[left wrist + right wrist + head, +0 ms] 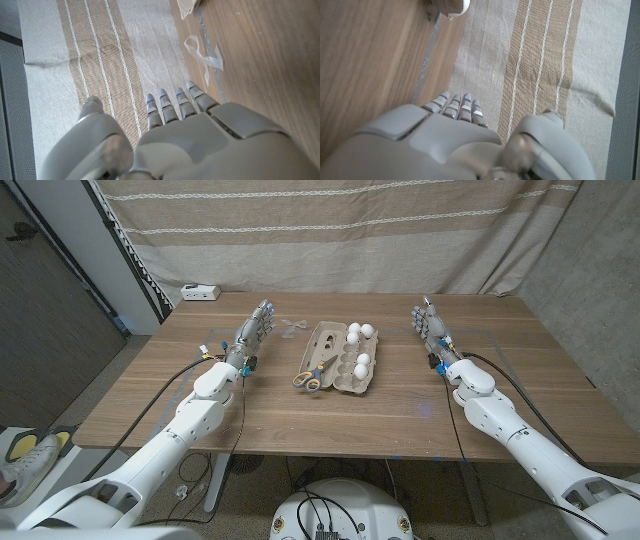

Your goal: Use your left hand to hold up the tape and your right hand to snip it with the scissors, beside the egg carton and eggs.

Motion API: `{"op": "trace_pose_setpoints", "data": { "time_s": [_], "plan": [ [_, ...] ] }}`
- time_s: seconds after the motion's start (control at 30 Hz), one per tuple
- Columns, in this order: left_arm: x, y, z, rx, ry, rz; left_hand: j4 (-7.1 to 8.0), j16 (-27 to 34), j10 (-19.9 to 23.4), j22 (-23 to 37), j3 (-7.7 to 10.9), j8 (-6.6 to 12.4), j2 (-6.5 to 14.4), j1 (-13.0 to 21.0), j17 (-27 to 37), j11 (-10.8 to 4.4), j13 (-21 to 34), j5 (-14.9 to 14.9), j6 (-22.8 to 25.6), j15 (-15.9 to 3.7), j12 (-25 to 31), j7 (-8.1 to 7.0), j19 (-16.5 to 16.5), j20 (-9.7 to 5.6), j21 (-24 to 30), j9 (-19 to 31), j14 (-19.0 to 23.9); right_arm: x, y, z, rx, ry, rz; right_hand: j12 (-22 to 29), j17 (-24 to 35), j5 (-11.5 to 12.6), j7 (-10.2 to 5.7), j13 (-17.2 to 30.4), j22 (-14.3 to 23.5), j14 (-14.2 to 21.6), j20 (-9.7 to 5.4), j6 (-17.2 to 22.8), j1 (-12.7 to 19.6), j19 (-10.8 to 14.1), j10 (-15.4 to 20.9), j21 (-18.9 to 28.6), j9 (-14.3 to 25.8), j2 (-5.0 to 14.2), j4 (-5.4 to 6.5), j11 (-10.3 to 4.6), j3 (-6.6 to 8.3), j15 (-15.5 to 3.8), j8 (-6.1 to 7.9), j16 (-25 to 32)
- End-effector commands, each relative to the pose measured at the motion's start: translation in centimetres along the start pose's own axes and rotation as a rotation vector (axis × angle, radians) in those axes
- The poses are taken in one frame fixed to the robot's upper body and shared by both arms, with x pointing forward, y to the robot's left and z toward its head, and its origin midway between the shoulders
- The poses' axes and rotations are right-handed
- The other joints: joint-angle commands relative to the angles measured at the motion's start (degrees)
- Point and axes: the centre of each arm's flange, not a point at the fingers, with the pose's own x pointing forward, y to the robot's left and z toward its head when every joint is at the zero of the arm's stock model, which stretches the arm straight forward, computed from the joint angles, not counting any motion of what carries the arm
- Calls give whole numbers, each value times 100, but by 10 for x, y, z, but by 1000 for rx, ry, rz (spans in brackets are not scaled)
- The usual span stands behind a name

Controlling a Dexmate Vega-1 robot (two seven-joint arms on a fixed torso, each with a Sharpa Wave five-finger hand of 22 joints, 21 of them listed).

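A loose curl of clear tape (293, 329) lies on the table just past my left hand (256, 327), between it and the egg carton (338, 370); the tape (204, 56) also shows beyond the fingertips in the left wrist view. Yellow-handled scissors (312, 376) rest on the carton's near left corner. Five white eggs (361, 332) sit in the carton's right cups. My left hand (170, 140) holds nothing, fingers straight. My right hand (430, 323) is held above the table right of the carton, fingers extended and empty, as its wrist view of the hand (455, 140) also shows.
A white power strip (200, 292) lies at the table's far left corner. A striped beige curtain (340, 230) hangs behind the table. Bare wood spreads in front of the carton and out to the right edge. An egg (451, 6) peeks into the right wrist view.
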Motion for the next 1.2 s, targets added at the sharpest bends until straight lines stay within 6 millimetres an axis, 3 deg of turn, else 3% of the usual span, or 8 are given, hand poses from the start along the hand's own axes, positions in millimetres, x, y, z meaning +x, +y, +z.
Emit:
{"op": "trace_pose_setpoints", "data": {
  "time_s": [0.03,0.63,0.8,1.2],
  "plan": [
    [-1,-2,-2,-5,6,2,-6,24,26,14,45,27,-6,59,23,3,25,32,35,-563,32,9,45,-188,37,14,51,2,-1,0,11,0,5,25,27,30,32,14,7,-44,-11,-2,61,-5,36,33,29,-16,-4,-10,-37,-26,41,37],
    [4,5,3,79,-21,18,-27,23,30,14,49,40,-6,68,24,-8,25,57,63,-557,29,7,42,-193,42,13,39,3,0,3,4,-8,-3,26,27,30,19,14,7,-38,-8,3,64,-4,31,36,28,2,-4,-14,-35,-28,44,37],
    [1,6,6,83,-74,60,-93,63,281,10,72,145,-8,137,20,-77,26,127,374,-680,108,-117,109,-228,67,11,161,3,1,4,3,-9,-8,29,27,30,22,14,7,-41,-7,6,65,-5,38,36,28,3,-6,-14,-36,-28,45,36],
    [-10,10,14,133,-100,62,-127,62,357,9,85,165,-12,177,19,-108,26,163,466,-694,124,-108,115,-252,64,9,186,1,9,9,-14,-3,3,31,26,30,10,15,7,-49,-2,8,69,-4,39,38,28,9,-9,-22,-37,-59,46,31]
  ]
}}
